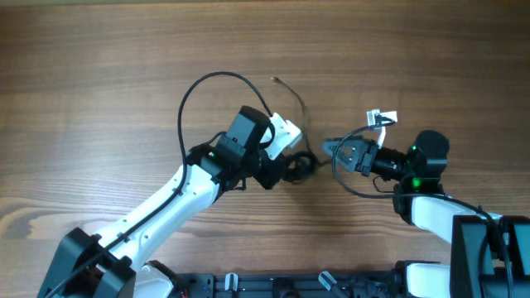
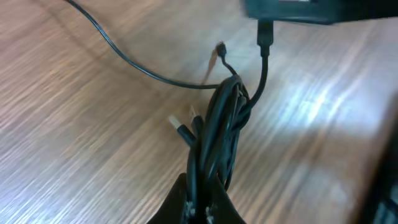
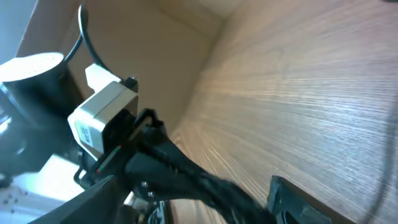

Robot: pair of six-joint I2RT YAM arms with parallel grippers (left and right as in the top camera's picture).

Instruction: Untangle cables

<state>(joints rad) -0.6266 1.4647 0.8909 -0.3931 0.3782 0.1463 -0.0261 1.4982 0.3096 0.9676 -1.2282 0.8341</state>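
Left claw (image 2: 200, 204) of mine is clamped on the cables (image 2: 225, 118), a dark bundle rising from the bottom middle of its view; my right claw (image 1: 330, 150) is spread apart, right of centre overhead.

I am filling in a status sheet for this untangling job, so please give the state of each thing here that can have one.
cables: bunched in a tangle, lower end clamped, one thin strand sticking out loose above the table.
left gripper: shut on the cables.
right gripper: open, close beside the bunch.
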